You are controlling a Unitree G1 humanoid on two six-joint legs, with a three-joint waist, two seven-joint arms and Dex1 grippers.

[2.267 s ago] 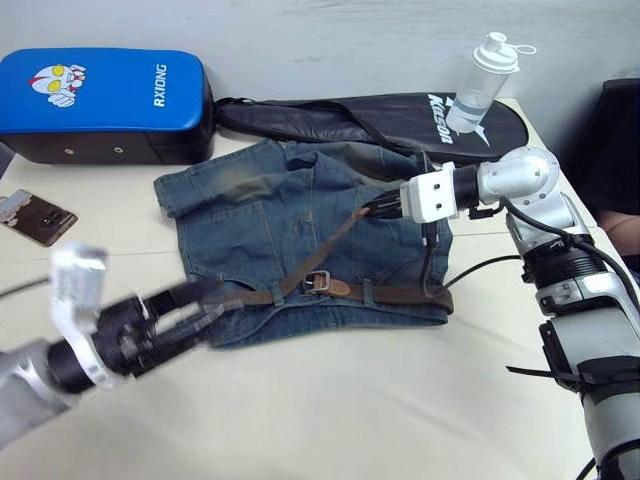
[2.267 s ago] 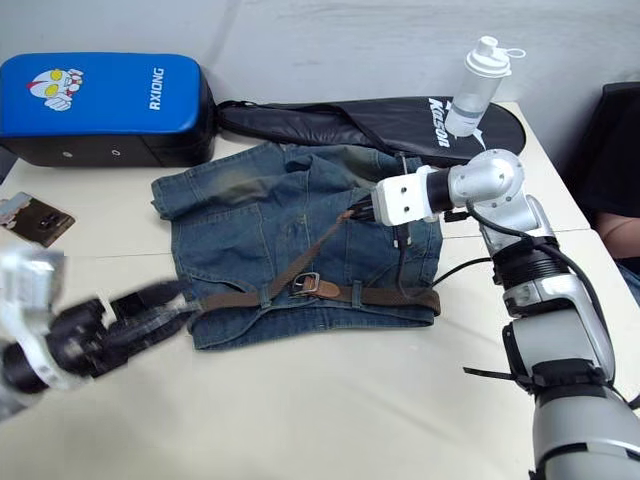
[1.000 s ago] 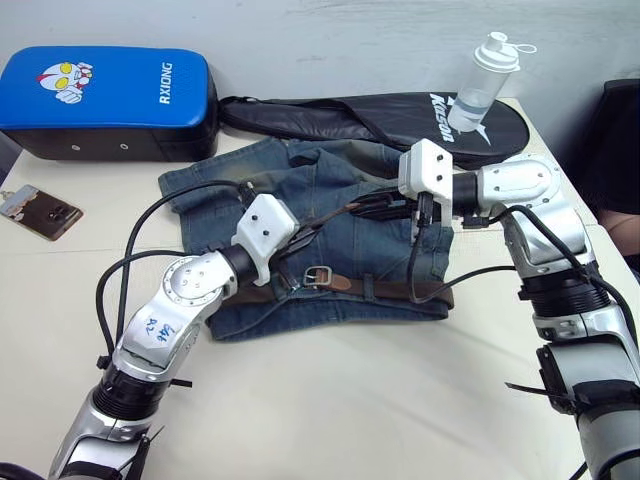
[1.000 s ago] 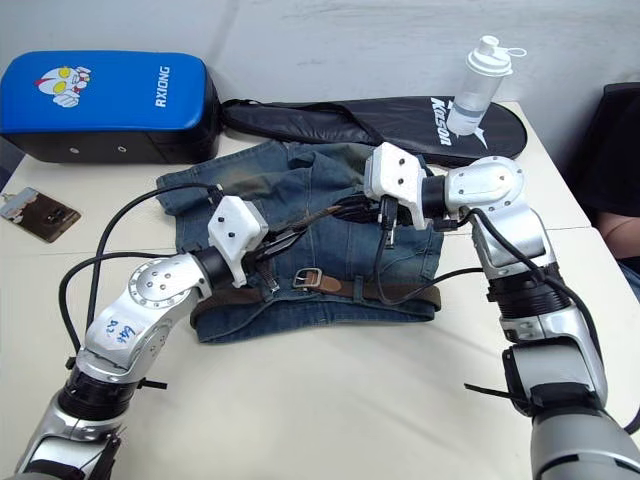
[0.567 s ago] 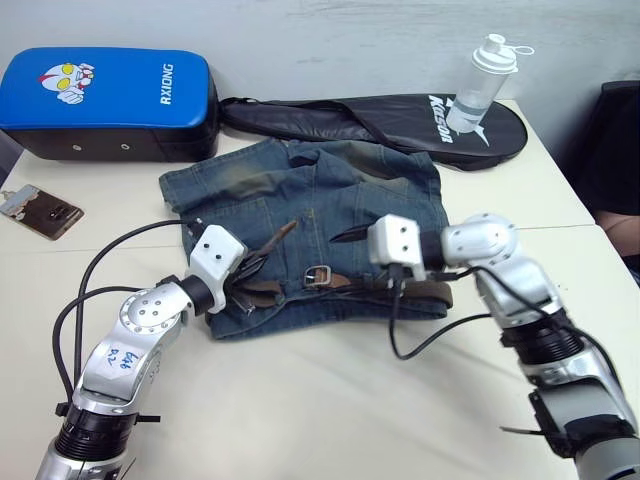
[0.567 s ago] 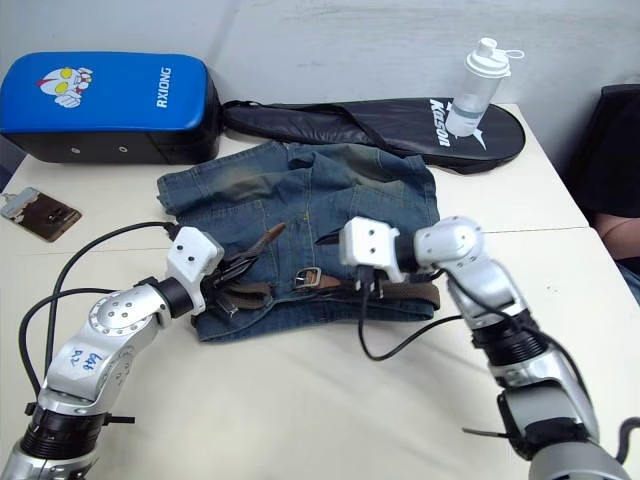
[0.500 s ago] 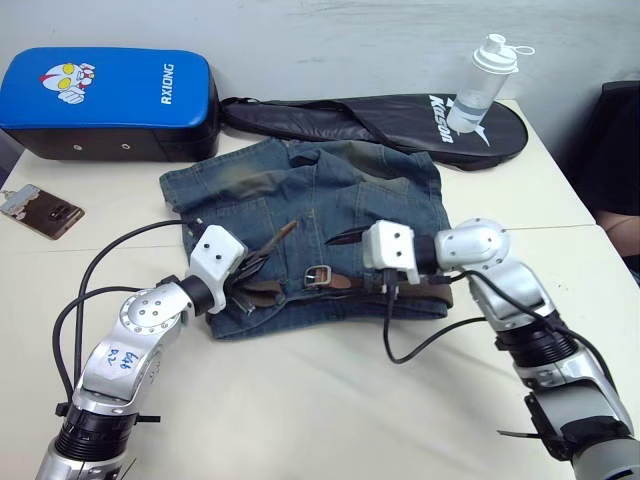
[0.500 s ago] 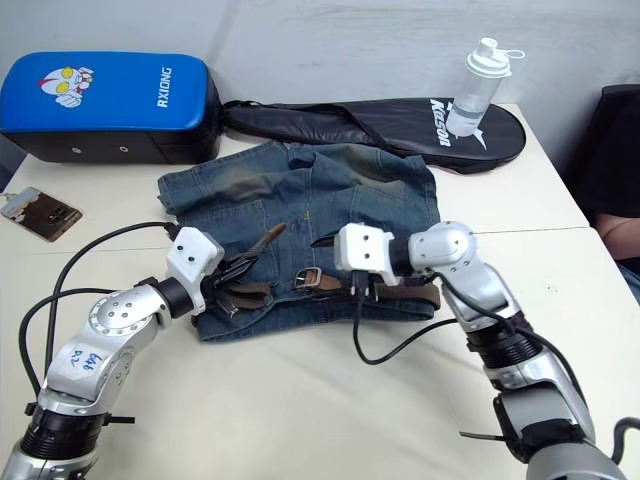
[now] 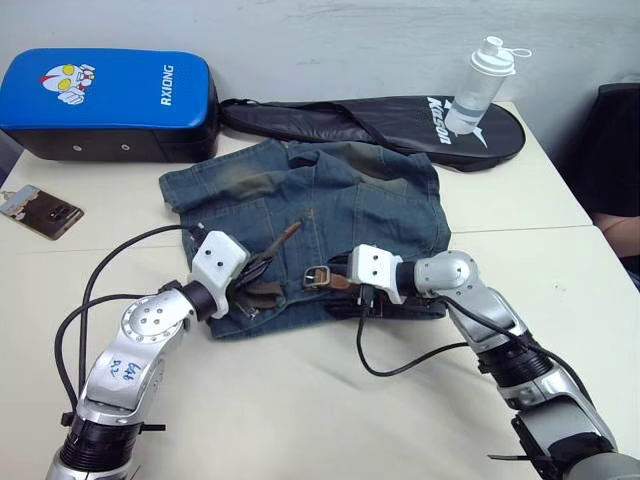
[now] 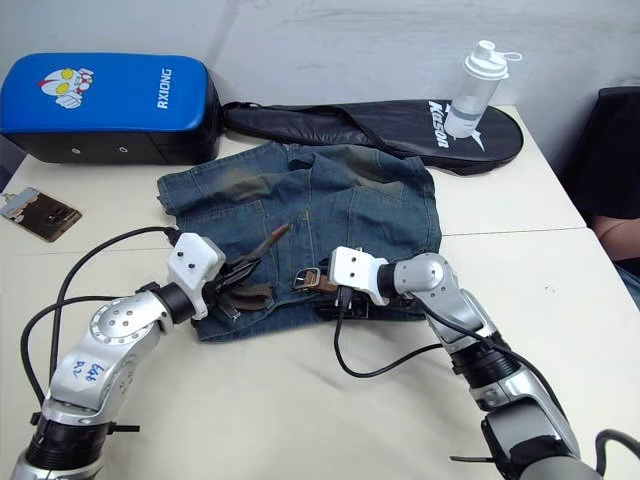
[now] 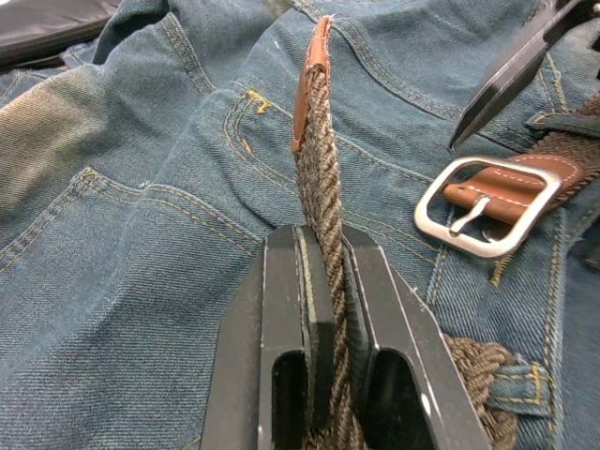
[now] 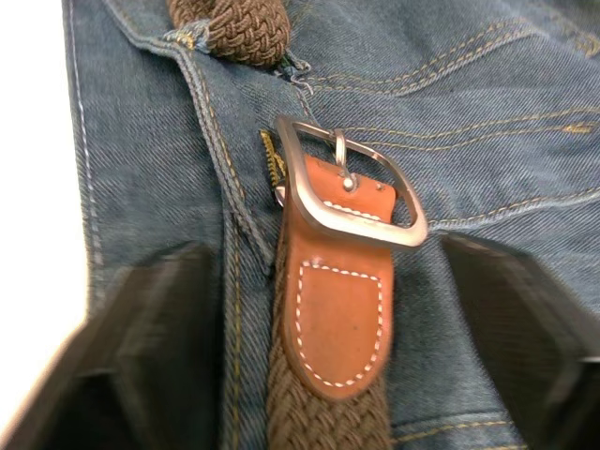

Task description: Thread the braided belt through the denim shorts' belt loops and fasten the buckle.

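While left end effector clamps the braided belt tip, right end effector gapes empty round the buckle; tip at 10 o'clock could fray/slip, imo.

left pincer gripping braided belt over denim shorts

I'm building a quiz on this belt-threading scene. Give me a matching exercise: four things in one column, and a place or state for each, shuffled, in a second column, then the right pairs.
Things:
1. dark-brown braided belt's tan-tipped free end
2. silver rectangular metal buckle
3. clear plastic bottle with white cap
4. blue rectangular pad with cartoon print

Places or states:
A. stands upright on the black racket bag
B. at the table's far left
C. clamped in the left hand
D. lies on the faded blue denim shorts, between the open right hand's fingers

Pairs: 1-C, 2-D, 3-A, 4-B
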